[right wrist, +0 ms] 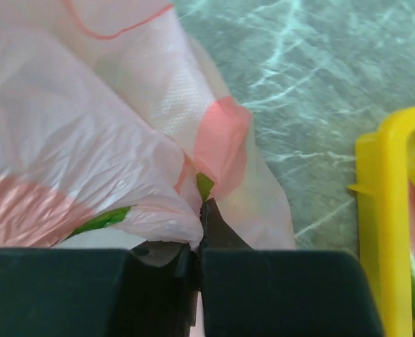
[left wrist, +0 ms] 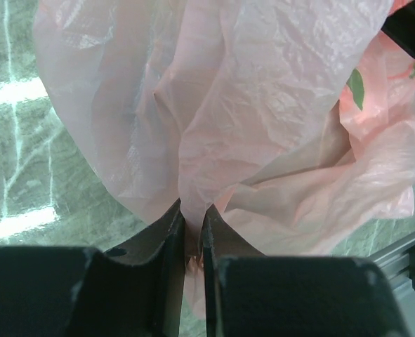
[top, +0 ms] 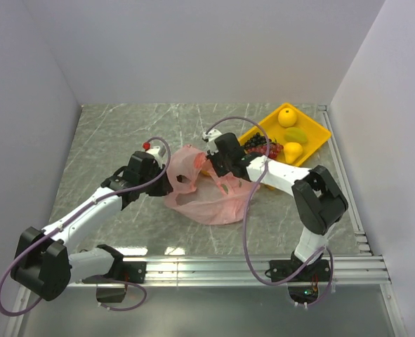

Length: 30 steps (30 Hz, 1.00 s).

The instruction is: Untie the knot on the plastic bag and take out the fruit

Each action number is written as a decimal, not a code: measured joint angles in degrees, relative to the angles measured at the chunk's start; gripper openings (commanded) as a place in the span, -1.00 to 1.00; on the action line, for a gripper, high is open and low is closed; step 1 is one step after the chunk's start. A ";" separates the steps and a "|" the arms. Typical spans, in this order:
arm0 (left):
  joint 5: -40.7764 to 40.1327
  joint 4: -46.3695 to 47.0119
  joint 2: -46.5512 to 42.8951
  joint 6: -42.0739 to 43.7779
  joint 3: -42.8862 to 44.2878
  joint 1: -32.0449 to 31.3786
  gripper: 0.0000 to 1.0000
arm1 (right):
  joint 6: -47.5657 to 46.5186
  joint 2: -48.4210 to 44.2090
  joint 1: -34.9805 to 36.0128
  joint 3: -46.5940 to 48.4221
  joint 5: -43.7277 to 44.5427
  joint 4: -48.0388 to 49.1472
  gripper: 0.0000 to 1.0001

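Observation:
The pink plastic bag point(top: 208, 196) lies crumpled mid-table, its mouth loose toward the back left. No tied knot shows. My left gripper point(top: 168, 180) is shut on the bag's left edge; in the left wrist view its jaws point(left wrist: 192, 210) pinch a fold of pink plastic point(left wrist: 249, 112). My right gripper point(top: 218, 167) is shut on the bag's upper right edge; in the right wrist view point(right wrist: 199, 210) it pinches the printed plastic point(right wrist: 88, 140). Fruit lies on the yellow tray point(top: 321, 126): a citrus point(top: 287, 116), a green-orange mango point(top: 296, 134) and a yellow pear point(top: 292, 151). I cannot tell whether fruit is inside the bag.
Dark grape bunches point(top: 259, 146) sit at the tray's near-left end, right behind my right gripper. The tray's rim also shows in the right wrist view point(right wrist: 384, 232). A small red fruit point(top: 147, 146) lies on the table behind my left gripper. Walls close in on three sides.

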 measured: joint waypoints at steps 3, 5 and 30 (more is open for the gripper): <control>-0.79 -0.02 0.00 -0.02 0.00 0.02 -0.63 | -1.16 -1.55 1.31 0.11 -0.44 -2.01 -1.00; -1.29 -0.07 0.00 -0.02 0.00 0.02 -0.64 | -2.05 -4.74 3.58 0.13 -0.11 -4.28 -1.00; -2.67 -0.09 1.27 -0.07 0.00 0.13 -0.64 | 5.16 -9.18 5.27 -4.13 7.45 -7.48 0.42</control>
